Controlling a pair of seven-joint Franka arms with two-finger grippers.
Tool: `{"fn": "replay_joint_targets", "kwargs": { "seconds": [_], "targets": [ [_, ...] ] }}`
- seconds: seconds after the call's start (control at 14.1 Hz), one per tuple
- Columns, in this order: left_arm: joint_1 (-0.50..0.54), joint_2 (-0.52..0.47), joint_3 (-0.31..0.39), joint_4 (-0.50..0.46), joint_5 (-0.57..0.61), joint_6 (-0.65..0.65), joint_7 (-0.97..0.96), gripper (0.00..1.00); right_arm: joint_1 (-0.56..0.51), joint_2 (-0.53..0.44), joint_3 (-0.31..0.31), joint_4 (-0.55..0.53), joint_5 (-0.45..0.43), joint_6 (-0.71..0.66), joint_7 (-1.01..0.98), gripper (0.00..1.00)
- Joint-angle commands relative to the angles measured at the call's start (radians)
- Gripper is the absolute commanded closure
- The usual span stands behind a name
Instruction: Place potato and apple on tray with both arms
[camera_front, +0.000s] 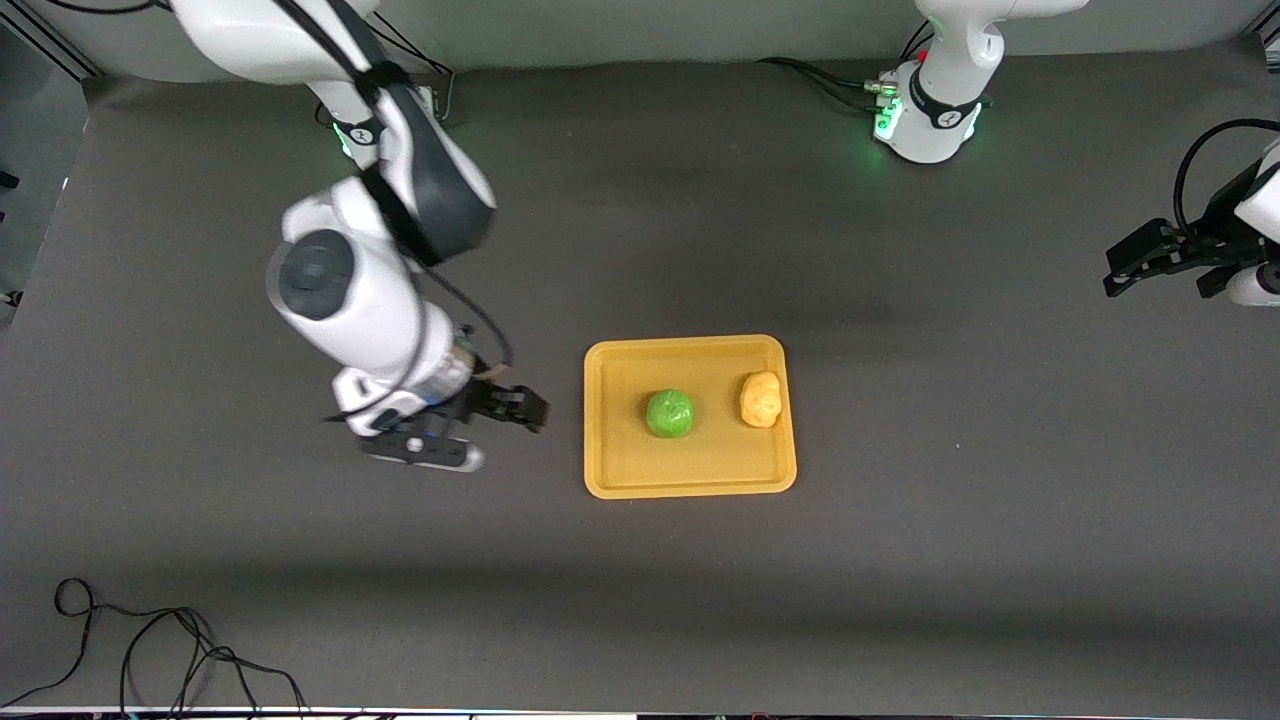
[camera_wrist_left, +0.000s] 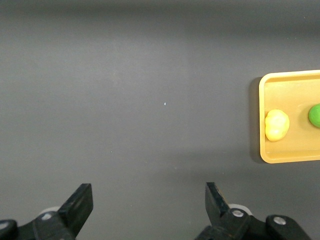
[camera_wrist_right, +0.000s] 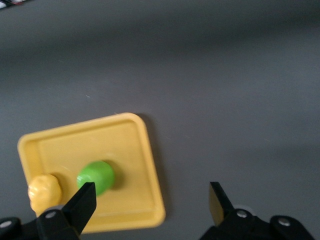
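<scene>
Finishing up: you have the apple (camera_front: 669, 413) and potato (camera_front: 760, 399) both on the tray (camera_front: 615, 470), potato toward the left arm's end. Right gripper (camera_front: 527, 409) hangs spread beside the tray; left gripper (camera_front: 1128, 265) waits spread, well apart. Judged next: simply retract.

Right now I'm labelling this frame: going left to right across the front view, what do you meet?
Right gripper → apple → potato → left gripper. The tray spans both fruits, so it has no single place.
</scene>
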Motion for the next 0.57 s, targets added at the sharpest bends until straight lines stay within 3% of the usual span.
{"fn": "replay_joint_targets", "kwargs": {
  "seconds": [0.0,0.28,0.5],
  "targets": [
    [-0.009,-0.004,0.007,0.012,-0.009,-0.020,0.015,0.00,-0.019,-0.102,-0.063,-0.074,0.010,-0.096,-0.118,0.00],
    [-0.009,-0.004,0.007,0.012,-0.009,-0.020,0.015,0.00,-0.018,-0.220,-0.189,-0.078,0.006,-0.182,-0.146,0.00],
    [-0.010,-0.005,0.007,0.012,-0.009,-0.020,0.015,0.00,-0.021,-0.283,-0.261,-0.077,-0.069,-0.259,-0.202,0.00]
  ]
}}
